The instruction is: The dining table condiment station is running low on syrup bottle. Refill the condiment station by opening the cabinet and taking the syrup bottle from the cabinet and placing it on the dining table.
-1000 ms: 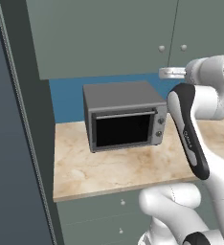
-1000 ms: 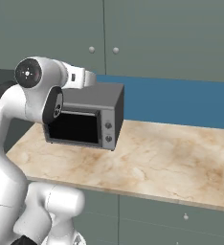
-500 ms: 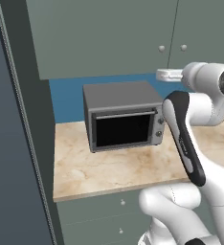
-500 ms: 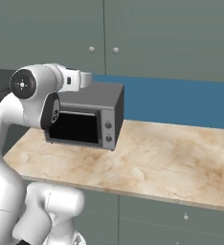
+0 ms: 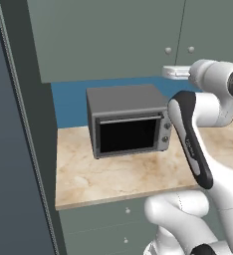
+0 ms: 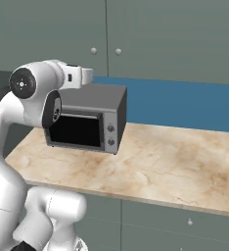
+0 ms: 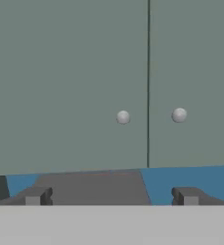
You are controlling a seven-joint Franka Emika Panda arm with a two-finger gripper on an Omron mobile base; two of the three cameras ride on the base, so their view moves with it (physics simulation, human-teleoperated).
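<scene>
Grey-green doors of the cabinet are seen shut across the upper wall, the two leaves meeting at a thin vertical seam. A tall dark panel is seen standing at the left edge of the left base view. Below the cabinet a blue backsplash is seen running along the wall, and beneath it a beige marble-patterned counter is laid over grey-green drawers with small knobs.

A grey toaster oven with a dark glass door and two dials on its right side is set on the counter, close to the wall. The white arm is raised in front of the counter, its hand held level at about the height of the cabinet's lower edge and above the oven's top.

The gripper is pointed at the cabinet doors, and its fingers are spread wide apart with nothing between them. Two small round pale knobs are mounted either side of the seam: the left knob and the right knob, both just above the line of the gripper. The syrup bottle cannot be seen from outside the closed doors.
</scene>
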